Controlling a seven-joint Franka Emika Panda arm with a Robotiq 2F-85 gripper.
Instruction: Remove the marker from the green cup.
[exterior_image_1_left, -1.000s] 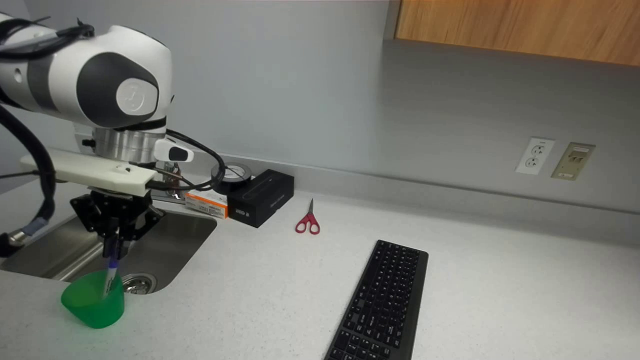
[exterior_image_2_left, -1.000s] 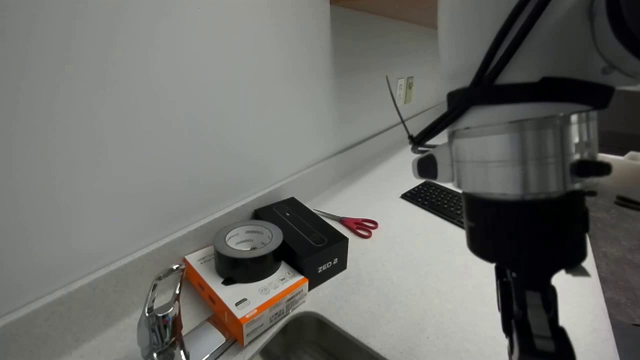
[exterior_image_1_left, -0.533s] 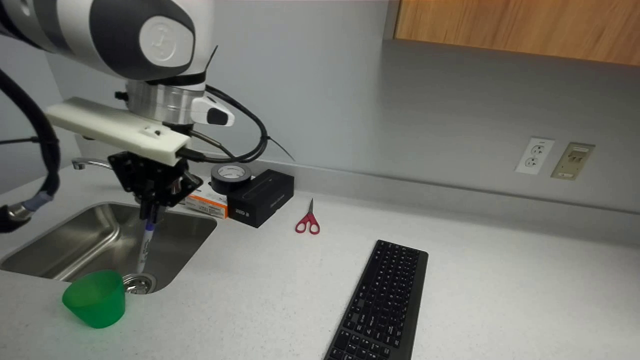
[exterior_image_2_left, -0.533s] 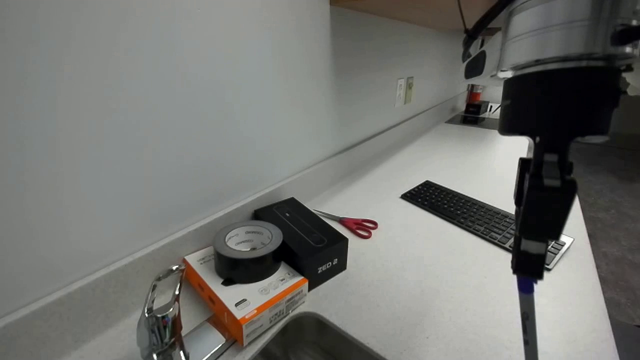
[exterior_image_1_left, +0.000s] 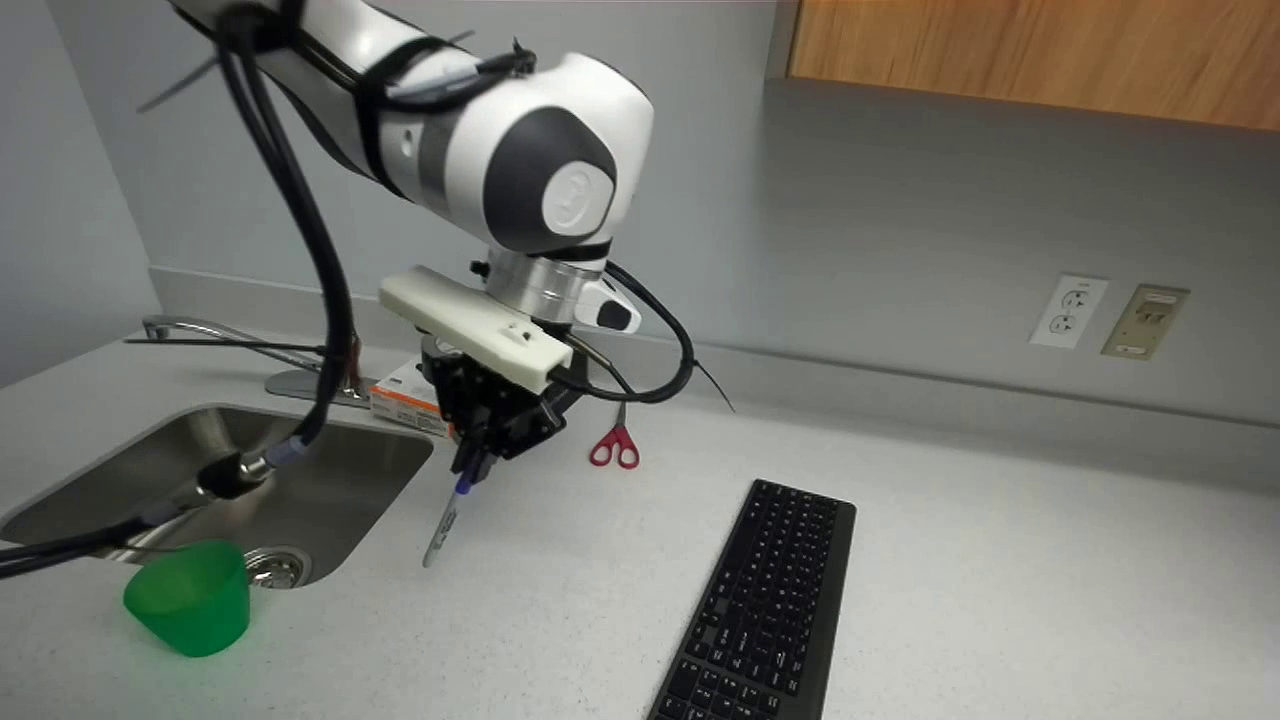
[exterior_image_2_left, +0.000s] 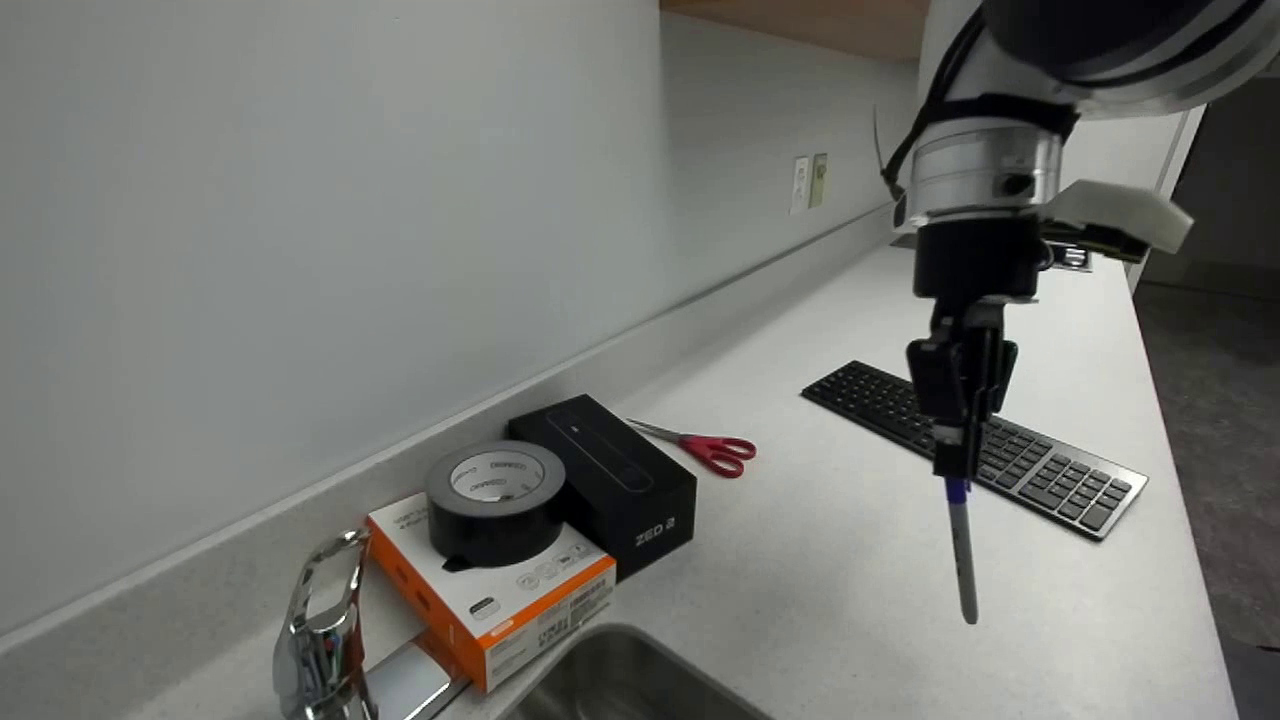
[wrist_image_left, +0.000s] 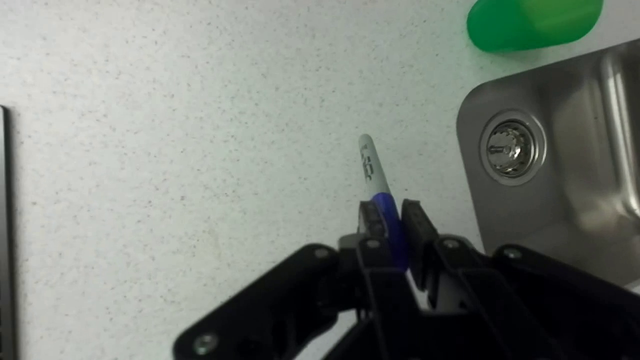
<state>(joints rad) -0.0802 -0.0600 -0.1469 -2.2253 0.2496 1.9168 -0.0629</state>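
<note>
My gripper (exterior_image_1_left: 474, 468) is shut on the blue end of the marker (exterior_image_1_left: 442, 528), whose pale part points down and slightly tilted. The marker also shows in an exterior view (exterior_image_2_left: 962, 560) and in the wrist view (wrist_image_left: 373, 170), held between the fingertips (wrist_image_left: 390, 205). It seems to hang over the counter, right of the sink; the height of its tip is hard to tell. The green cup (exterior_image_1_left: 190, 603) stands upright on the counter by the sink's front edge, apart from the gripper. It is partly cut off in the wrist view (wrist_image_left: 535, 24) and nothing shows sticking out of it.
A steel sink (exterior_image_1_left: 390, 500) opens beside the cup, with a faucet (exterior_image_2_left: 325, 650) behind. A black keyboard (exterior_image_1_left: 765, 600) and red scissors (exterior_image_1_left: 616, 442) lie on the counter. A white-orange box (exterior_image_2_left: 540, 590) bearing a tape roll (exterior_image_2_left: 495, 520) and a black box (exterior_image_2_left: 610, 470) stand by the wall.
The marker has been lifted out of the green cup and carried right, past the sink, in the shut gripper. The cup has stayed nearly in place.
</note>
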